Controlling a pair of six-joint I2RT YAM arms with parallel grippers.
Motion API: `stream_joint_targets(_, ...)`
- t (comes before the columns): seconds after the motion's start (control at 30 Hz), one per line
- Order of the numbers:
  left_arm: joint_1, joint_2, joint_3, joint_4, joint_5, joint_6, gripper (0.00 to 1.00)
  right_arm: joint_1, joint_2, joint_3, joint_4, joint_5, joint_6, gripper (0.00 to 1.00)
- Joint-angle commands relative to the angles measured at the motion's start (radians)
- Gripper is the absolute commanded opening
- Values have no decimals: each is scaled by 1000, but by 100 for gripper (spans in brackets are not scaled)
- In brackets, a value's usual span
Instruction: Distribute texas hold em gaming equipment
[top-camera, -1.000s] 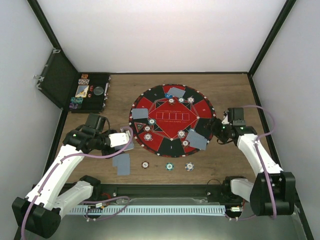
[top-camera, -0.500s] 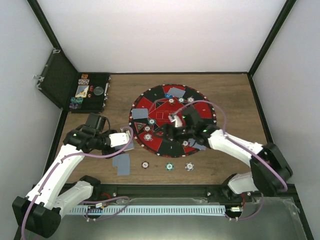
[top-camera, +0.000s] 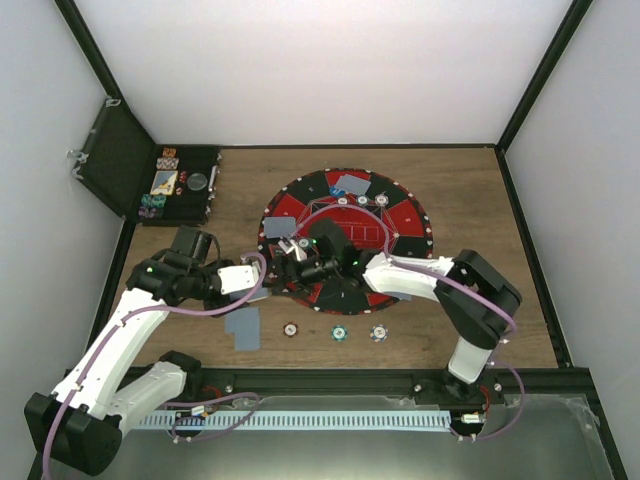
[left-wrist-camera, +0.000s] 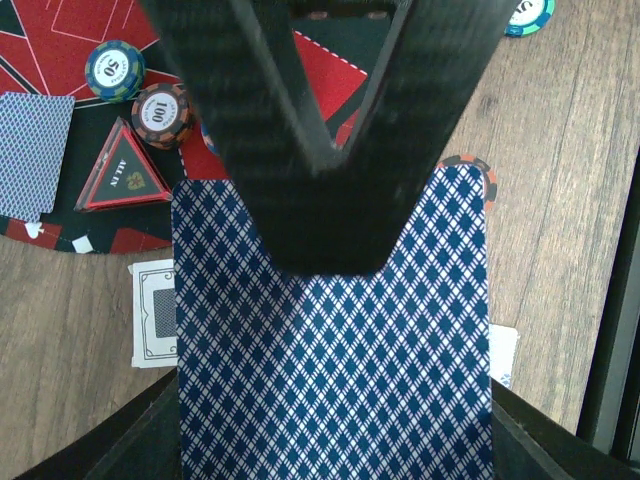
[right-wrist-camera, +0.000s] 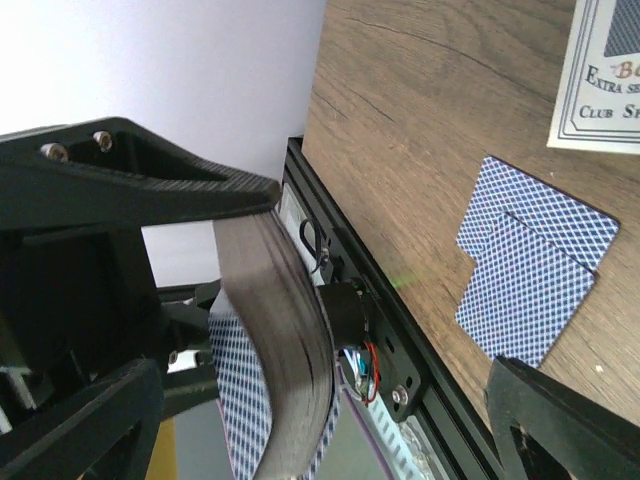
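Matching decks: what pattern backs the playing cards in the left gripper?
Playing cards: blue diamond lattice backs, clearest in left wrist view.

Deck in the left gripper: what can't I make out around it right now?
Left wrist: the blurred right gripper hides much of the mat; the deck covers most of an orange-edged chip.
Top view: the spot where right gripper and deck come close is small and dark; contact cannot be told.
Right wrist: the deck's edge is blurred; single cards cannot be told apart.
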Motion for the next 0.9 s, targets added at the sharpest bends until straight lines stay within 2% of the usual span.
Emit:
stream_joint_targets(0.0, 1, -13, 27, 0, 14, 3, 4, 16, 60, 61, 96, -50, 44, 90)
stream_joint_targets(0.43, 1, -9, 29, 1, 16, 2, 4, 41, 204, 124, 189, -140, 71, 83)
stream_joint_targets(0.7, 1, -16, 33, -4, 14, 5, 4, 24, 218, 120, 101, -143, -10, 75)
stream_joint_targets(0.87, 2, -13, 34, -4, 13, 6, 4, -3, 194, 95, 49, -125, -50, 67)
